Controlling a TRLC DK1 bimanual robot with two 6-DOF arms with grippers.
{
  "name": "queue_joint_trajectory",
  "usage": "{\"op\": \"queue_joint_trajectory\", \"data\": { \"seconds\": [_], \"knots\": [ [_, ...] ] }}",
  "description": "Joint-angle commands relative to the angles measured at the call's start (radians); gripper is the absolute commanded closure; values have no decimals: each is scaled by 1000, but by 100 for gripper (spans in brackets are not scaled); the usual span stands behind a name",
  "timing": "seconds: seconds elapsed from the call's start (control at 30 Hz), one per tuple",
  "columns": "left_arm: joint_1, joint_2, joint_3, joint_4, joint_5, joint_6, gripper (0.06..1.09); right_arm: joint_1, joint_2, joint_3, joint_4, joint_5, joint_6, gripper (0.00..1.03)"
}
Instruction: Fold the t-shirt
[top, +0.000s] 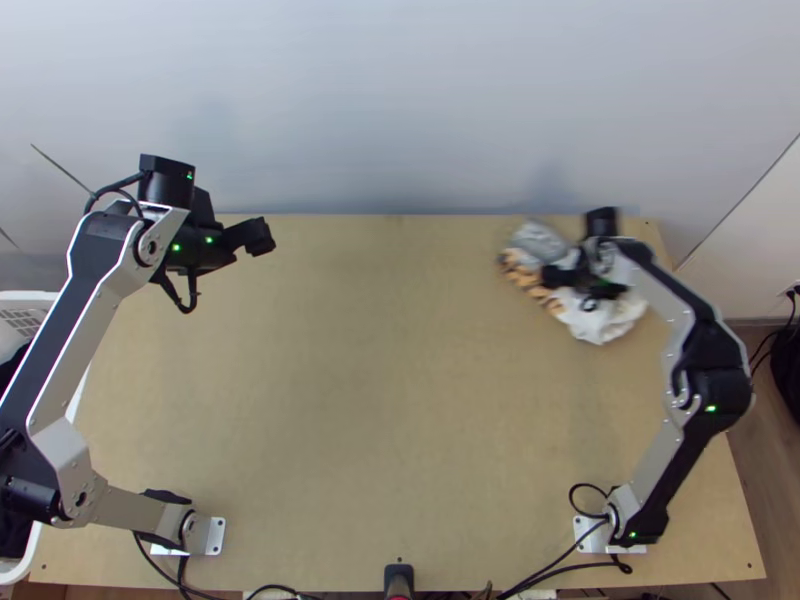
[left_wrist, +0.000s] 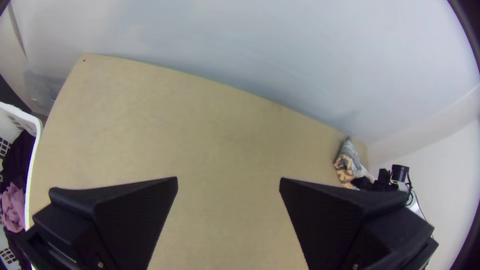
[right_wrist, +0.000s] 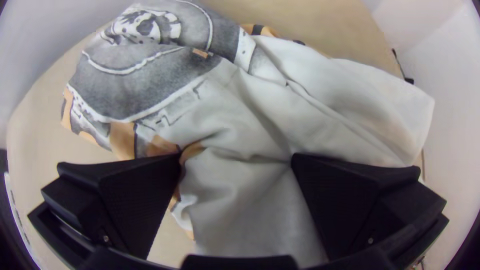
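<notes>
Presently, I am finding the t-shirt (top: 605, 322) lying bunched at the table's (top: 400, 450) two o'clock, the right gripper (right_wrist: 236, 156) holding its fingers apart over it; the left gripper's (left_wrist: 229, 179) are standing apart at eleven. Closing there, I am risking pinching several layers, soft creases overlapping. Smooth white cloth is meeting grey-orange print.

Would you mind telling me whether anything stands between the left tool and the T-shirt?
Nothing visible stands between the left tool and the T-shirt, though the right tool, open over it, might get in the way.
</notes>
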Motion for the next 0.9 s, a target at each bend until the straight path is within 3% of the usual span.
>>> {"op": "queue_joint_trajectory", "data": {
  "seconds": [0.0,0.3,0.37,0.43,0.6,0.87],
  "knots": [
    [40,-44,-33,-2,0,17,10,-224,0,23,12,-60,23,3],
    [175,-136,-74,-5,0,40,10,-304,29,77,7,-126,71,3],
    [216,-162,-89,-7,-1,45,10,-324,6,91,-11,-288,117,3],
    [267,-193,-117,-5,-1,56,10,-324,-39,91,-13,-389,148,3],
    [431,-263,-195,23,-1,111,10,-279,-149,98,-15,-491,174,3],
    [802,-285,-355,171,0,191,10,-218,-280,174,-120,-506,185,3]
  ]
}}
